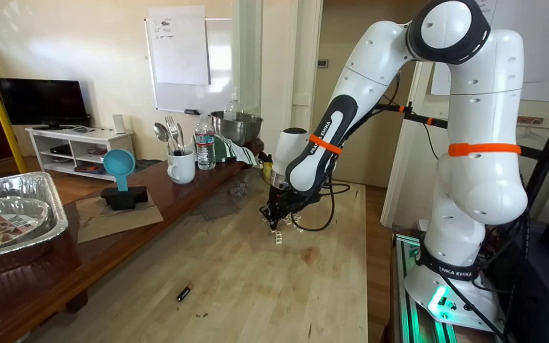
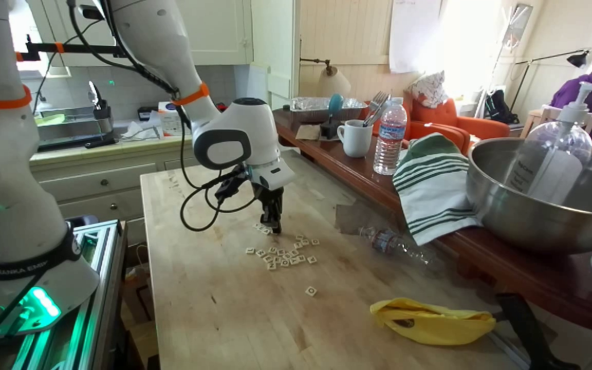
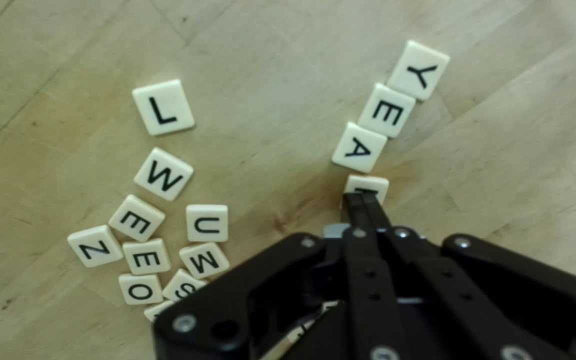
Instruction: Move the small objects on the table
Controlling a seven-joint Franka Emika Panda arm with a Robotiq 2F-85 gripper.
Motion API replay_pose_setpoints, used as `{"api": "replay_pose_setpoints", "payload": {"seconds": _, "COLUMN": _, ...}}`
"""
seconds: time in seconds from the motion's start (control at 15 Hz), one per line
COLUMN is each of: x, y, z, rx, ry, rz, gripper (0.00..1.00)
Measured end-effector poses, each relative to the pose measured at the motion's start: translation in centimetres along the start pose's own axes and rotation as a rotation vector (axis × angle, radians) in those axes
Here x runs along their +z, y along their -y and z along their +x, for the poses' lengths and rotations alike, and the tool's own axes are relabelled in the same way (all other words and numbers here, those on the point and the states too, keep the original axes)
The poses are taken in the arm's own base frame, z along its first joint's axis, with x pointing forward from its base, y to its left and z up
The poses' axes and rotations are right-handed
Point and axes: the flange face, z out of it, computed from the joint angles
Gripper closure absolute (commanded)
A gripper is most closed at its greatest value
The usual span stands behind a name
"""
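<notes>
- Moving the letter tiles [image 3: 164, 174] looks partway done: a row [image 3: 387, 110] of Y, E, A and a half-hidden tile [image 3: 368, 183] sits on the desk [image 2: 239, 318].
- Seemingly left: the loose cluster [image 2: 284, 263] near it and a lone O tile [image 2: 311, 291] well apart.
- Jaws pressed together, nothing visible between them, over or against the half-hidden tile; which, I cannot tell.
- Steel bowl [image 2: 496, 210] holds a pump bottle [image 2: 548, 159]; white mug [image 2: 356, 140], cutlery [image 2: 376, 105]; foil tray [image 1: 17, 187], a smaller foil pan [image 1: 29, 204].
</notes>
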Motion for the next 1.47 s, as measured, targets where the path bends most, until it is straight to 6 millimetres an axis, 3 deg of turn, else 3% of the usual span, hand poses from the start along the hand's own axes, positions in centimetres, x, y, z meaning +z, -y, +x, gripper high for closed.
{"api": "replay_pose_setpoints", "payload": {"seconds": 1.47, "x": -0.2, "y": -1.0, "z": -0.1, "rx": 0.064, "ry": 0.079, "rz": -0.012, "gripper": 1.0}}
